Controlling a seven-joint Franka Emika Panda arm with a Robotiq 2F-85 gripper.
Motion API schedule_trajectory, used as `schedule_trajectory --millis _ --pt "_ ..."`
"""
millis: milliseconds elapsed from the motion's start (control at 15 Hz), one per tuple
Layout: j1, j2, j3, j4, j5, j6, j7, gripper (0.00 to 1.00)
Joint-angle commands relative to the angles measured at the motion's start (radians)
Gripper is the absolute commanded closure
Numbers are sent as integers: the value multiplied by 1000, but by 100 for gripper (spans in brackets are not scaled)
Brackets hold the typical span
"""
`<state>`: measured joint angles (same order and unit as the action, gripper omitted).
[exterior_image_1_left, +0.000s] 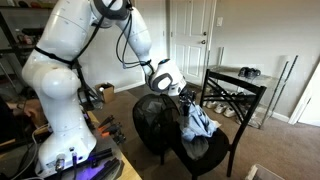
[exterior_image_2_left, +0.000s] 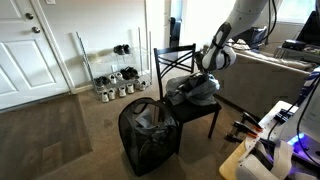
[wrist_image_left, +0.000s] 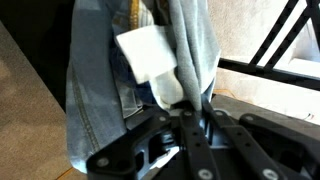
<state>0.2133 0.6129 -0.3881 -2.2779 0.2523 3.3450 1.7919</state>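
The gripper pinches a fold of the blue denim garment, which fills the left and middle. A white tag lies on it; a black chair frame crosses the right, tan carpet at left

Above the chair seat, the fingers show only as blurred black links at the wrist view's bottom edge. Their tips are buried in the denim garment, which runs off the top edge. In both exterior views they are too small to read. The hamper hides part of the chair's lower frame.
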Motion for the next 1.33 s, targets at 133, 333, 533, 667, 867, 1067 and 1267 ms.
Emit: schedule_trajectory --millis 133,333,533,667,867,1067,1267 --pt "-40 -237 46 -164 84 8 -166 97" --pt "-55 -274 41 -182 23 -13 -117 97" --pt "-33 -220 27 -154 45 -7 -100 90" --pt "-43 -226 33 -156 44 -8 -100 90" --pt "-43 -227 35 -157 44 -9 -100 90" --pt "-43 -227 35 -157 44 -9 -100 90" --pt "-43 -227 35 -157 44 -9 -100 90"
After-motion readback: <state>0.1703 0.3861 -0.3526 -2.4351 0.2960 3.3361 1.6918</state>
